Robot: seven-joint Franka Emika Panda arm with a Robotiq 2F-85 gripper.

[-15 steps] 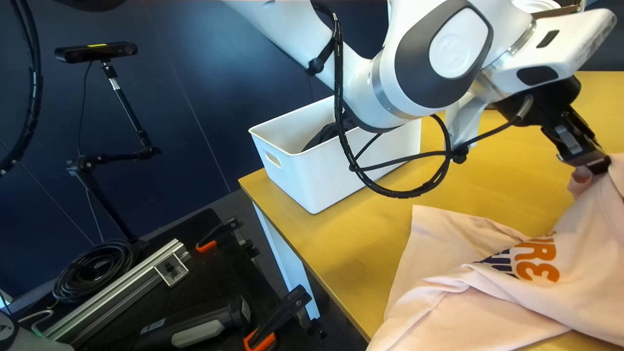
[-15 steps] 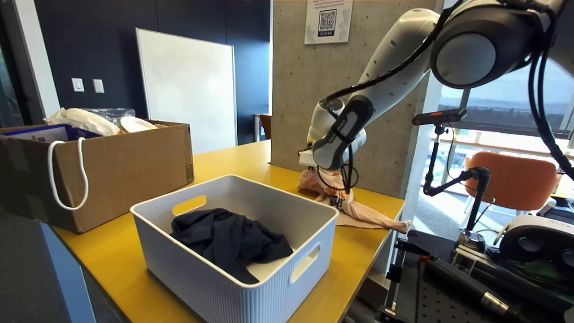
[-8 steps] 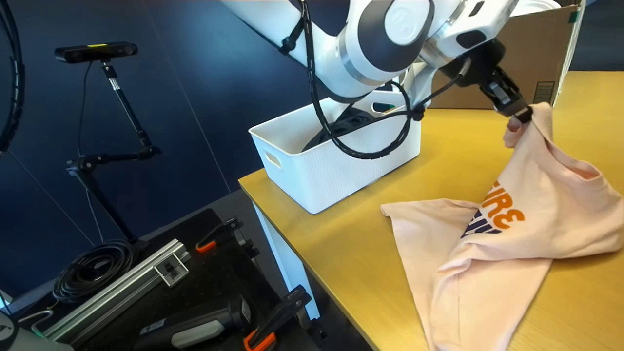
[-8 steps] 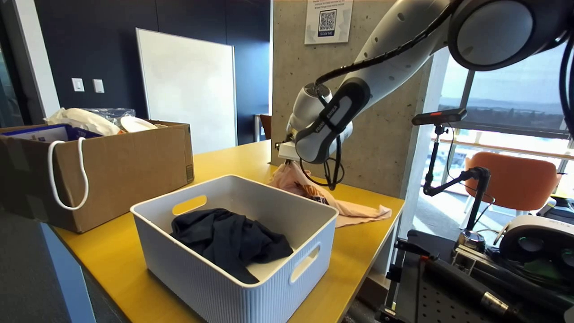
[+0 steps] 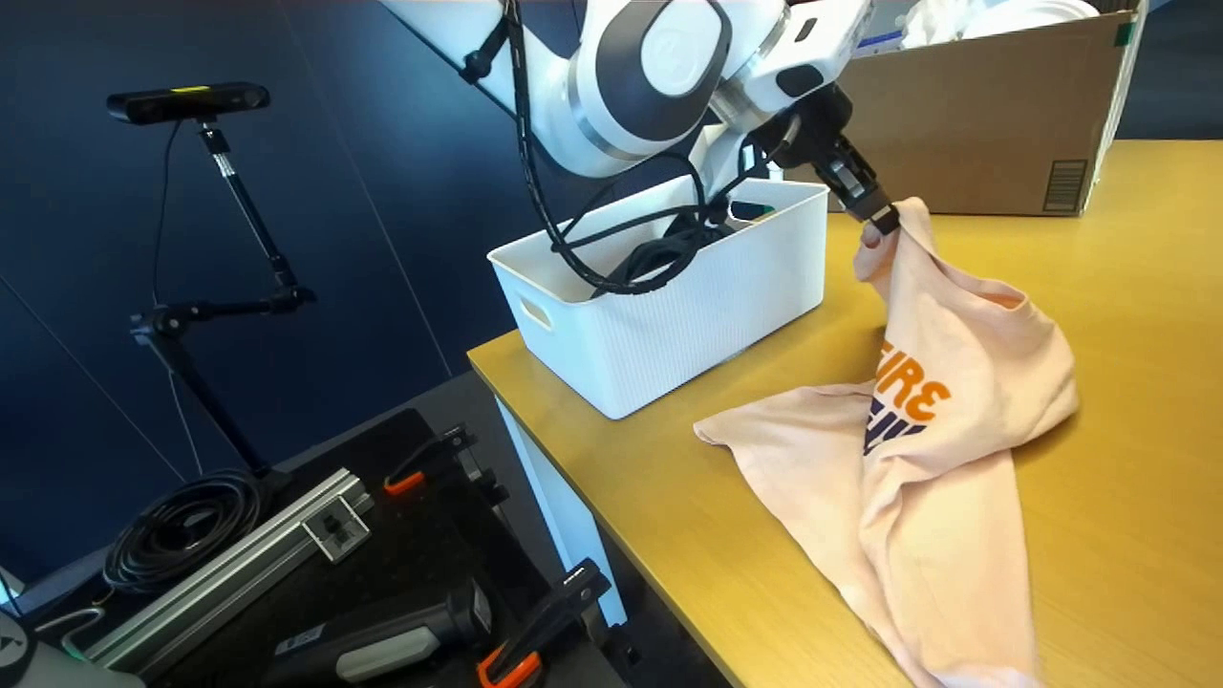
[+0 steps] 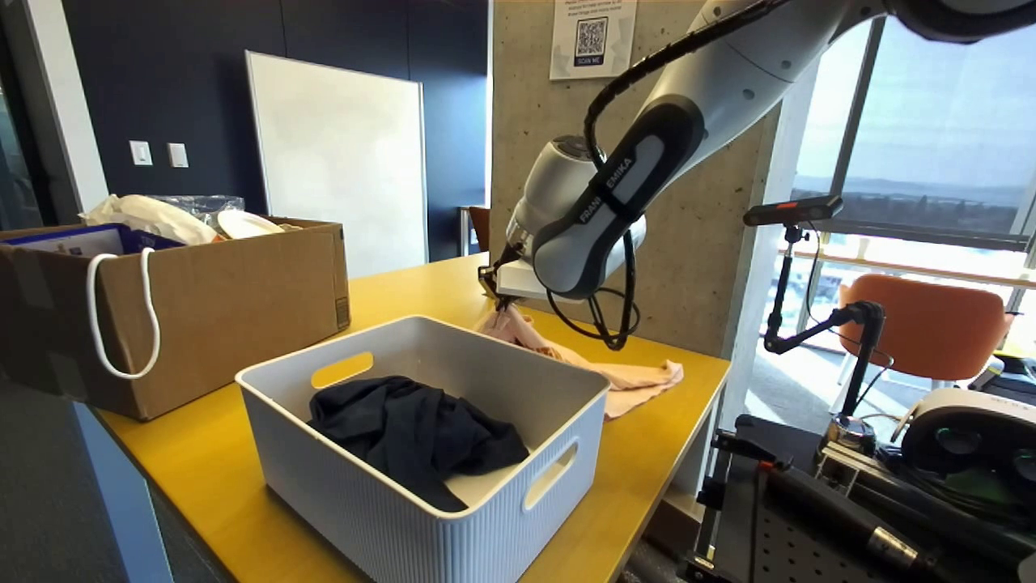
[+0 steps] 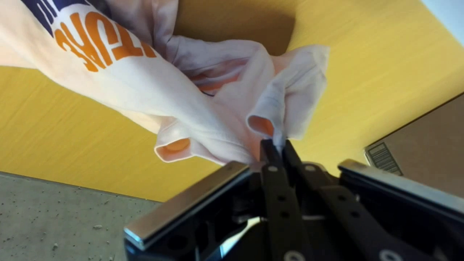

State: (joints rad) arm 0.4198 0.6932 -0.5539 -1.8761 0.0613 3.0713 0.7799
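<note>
Wrist view shows the black two-fingered gripper (image 7: 278,145) clamped on a creased, printed pale-pink fabric shirt (image 5: 955,463); an exterior view shows its lower part draped on the smooth yellow tabletop (image 5: 1147,363); in an exterior view a ribbed white plastic bin (image 6: 348,486), holding crumpled dark cloth (image 6: 417,437), obstructs part of the shirt; a brown cardboard box (image 6: 243,308) stands nearby.

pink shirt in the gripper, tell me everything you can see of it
The pale pink shirt looks like soft fabric, with orange and dark blue lettering partly lost in folds. The gripper, shut, pinches it close to a sleeve-like opening; another such opening shows in the wrist view. From the pinch it hangs in a crumpled peak, its lower part draped over the yellow table, apart from the white bin.
</note>
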